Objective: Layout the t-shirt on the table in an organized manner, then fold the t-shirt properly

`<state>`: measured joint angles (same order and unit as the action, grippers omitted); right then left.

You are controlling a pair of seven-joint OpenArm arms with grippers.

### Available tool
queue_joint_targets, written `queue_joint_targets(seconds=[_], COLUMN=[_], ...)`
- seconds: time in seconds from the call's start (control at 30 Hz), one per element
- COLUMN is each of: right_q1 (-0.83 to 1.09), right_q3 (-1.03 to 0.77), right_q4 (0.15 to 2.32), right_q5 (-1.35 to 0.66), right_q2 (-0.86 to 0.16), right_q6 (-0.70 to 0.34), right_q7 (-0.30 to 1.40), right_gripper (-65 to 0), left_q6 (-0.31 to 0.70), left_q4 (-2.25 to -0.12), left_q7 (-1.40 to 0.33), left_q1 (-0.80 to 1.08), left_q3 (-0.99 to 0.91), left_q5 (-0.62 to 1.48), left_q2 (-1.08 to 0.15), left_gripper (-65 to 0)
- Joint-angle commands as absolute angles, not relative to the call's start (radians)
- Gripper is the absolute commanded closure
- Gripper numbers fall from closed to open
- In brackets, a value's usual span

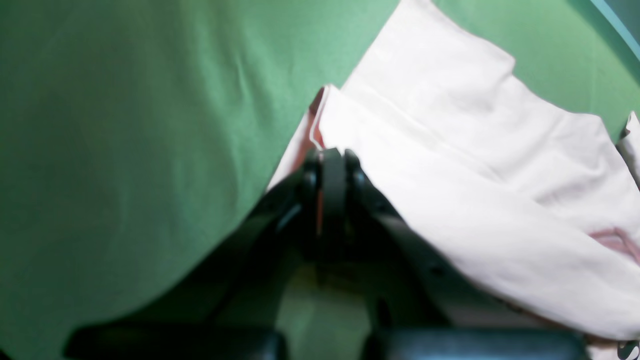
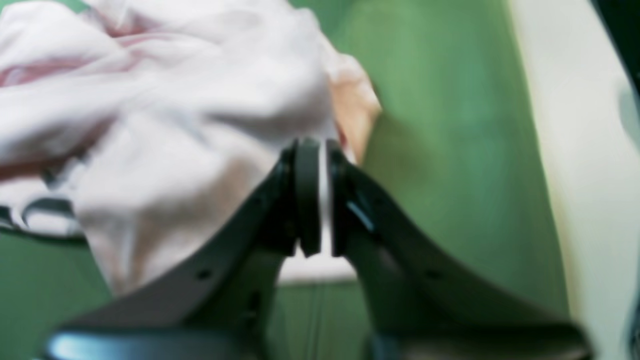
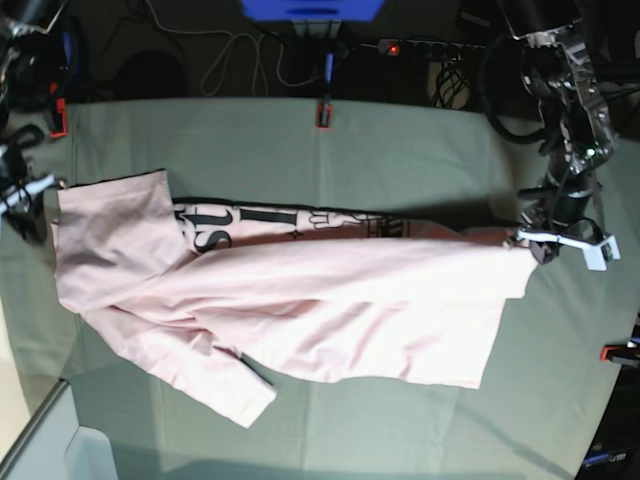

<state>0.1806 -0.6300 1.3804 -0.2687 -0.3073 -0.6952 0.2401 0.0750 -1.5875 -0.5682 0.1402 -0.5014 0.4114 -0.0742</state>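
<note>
T-shirt point(image 3: 300, 310) hangs stretched across the counter point(image 3: 400, 150) between both arms. The left hand point(image 1: 332, 155) is clamped tight on one edge. The right hand point(image 2: 317, 150) is beside the other, its jaws open by a slim gap.

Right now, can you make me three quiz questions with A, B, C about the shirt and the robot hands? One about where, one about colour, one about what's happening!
1. Where does the left gripper hold the t-shirt?
A. its edge
B. its middle
C. nowhere

2. What colour is the lettering?
A. red
B. black
C. blue

3. How does the t-shirt lie on the table?
A. neatly folded small
B. stretched across, partly doubled over
C. rolled in a ball

Answers: 1 A, the left wrist view shows shut jaws pinching an edge. 2 B, dark letters peek out in the base view. 3 B, it spans between both arms with lettering half covered.
</note>
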Motion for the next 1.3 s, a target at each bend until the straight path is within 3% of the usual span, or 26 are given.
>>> queue_joint_targets(seconds=[0.0,0.13,0.23,0.67,0.8,0.97,1.07,1.27], right_q1=[0.156,0.031,-0.03,-0.117,-0.114,-0.114,-0.108,0.028], right_q3=[-0.625,-0.608,-0.605,-0.549,-0.518,-0.526,-0.527,-0.599], right_q4=[1.369,1.257,1.179,1.087,1.084,1.09,1.09,1.244], right_q5=[-0.254,-0.113,-0.039,-0.016,-0.016,-0.016,-0.016,-0.025], right_q2=[-0.334,-0.332,-0.332,-0.331,-0.318,-0.302,-0.308,-0.303], right_q6=[-0.698,-0.698,-0.698,-0.698,-0.698,-0.698,-0.698,-0.698], right_q7=[0.223,0.223,0.216,0.213,0.213,0.213,0.22,0.213], right_gripper=[-13.4,-33.0,-40.6,-40.6,-31.5,-14.4,-0.4,0.0], left_q6=[0.077,0.077,0.077,0.077,0.077,0.077,0.077,0.077], left_q4=[-1.603,-1.598,-1.598,-1.596,-1.595,-1.561,-1.561,-1.593], left_q7=[-0.545,-0.545,-0.545,-0.545,-0.545,-0.545,-0.545,-0.547], left_q1=[0.127,0.125,0.11,0.105,0.094,0.091,0.091,0.101], left_q3=[-0.503,-0.499,-0.503,-0.503,-0.503,-0.503,-0.503,-0.504], left_q5=[0.415,0.415,0.415,0.415,0.414,0.414,0.414,0.415], left_q2=[-0.084,-0.084,-0.084,-0.087,-0.087,-0.088,-0.088,-0.085], left_gripper=[0.0,0.0,0.0,0.0,0.0,0.0,0.0,0.0])
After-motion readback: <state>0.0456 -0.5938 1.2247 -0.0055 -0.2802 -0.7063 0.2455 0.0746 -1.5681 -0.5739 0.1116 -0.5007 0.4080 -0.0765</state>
